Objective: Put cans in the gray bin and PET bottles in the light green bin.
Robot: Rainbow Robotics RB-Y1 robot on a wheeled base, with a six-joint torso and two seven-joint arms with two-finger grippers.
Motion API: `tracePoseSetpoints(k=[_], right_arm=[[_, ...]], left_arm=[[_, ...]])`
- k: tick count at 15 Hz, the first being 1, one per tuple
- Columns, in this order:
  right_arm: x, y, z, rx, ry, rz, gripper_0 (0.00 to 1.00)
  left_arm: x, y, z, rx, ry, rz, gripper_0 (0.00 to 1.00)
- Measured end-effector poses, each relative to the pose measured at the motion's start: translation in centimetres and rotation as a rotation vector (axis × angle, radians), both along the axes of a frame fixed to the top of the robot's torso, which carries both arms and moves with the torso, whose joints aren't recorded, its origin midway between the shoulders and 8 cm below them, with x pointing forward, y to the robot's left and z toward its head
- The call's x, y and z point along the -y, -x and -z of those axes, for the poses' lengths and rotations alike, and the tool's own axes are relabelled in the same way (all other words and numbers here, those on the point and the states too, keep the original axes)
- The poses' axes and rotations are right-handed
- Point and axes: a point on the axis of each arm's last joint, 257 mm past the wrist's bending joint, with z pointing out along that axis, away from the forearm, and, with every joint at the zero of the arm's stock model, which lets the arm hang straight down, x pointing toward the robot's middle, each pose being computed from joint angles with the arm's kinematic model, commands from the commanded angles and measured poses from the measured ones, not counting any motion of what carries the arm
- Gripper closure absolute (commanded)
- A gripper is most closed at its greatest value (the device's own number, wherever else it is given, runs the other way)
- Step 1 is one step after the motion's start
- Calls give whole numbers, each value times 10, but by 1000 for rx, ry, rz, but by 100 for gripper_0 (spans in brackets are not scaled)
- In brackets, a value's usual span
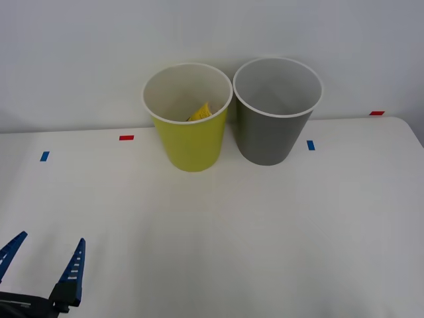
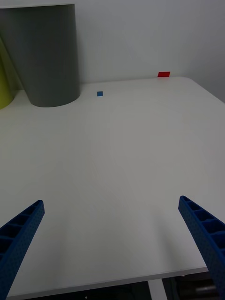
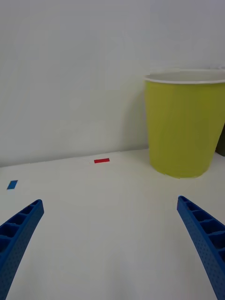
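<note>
The left gripper [image 1: 45,255] is held over the near left corner of the table [image 1: 265,225], fingers spread wide with nothing between them, pointed toward the far edge. The right gripper [image 2: 112,234] is likewise spread wide and empty, held over the table's near right part. The light green bin [image 1: 189,132] and the gray bin [image 1: 275,126] are stood upright side by side at the middle of the far edge, rims nearly touching, the green one to the left. In the front view a yellow-labelled PET bottle [image 1: 201,112] is seen inside the light green bin, leaned against its wall; the gray bin's inside is seen only in part. Red tape marks [image 1: 126,138] and blue tape marks [image 1: 310,144] are noted along the far edge.
</note>
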Motion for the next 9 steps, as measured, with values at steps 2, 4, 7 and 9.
tracePoseSetpoints(k=[2, 4, 7, 9], right_arm=[[0, 0, 0, 0, 0, 0, 0], [0, 0, 0, 0, 0, 0, 0], [0, 0, 0, 0, 0, 0, 0], [0, 0, 0, 0, 0, 0, 0]], left_arm=[[-3, 24, 8, -24, 13, -24, 3], [-5, 43, 10, -34, 12, -43, 3], [-7, 60, 14, -43, 3, -68, 3], [-10, 69, 20, -41, -12, -71, 4]])
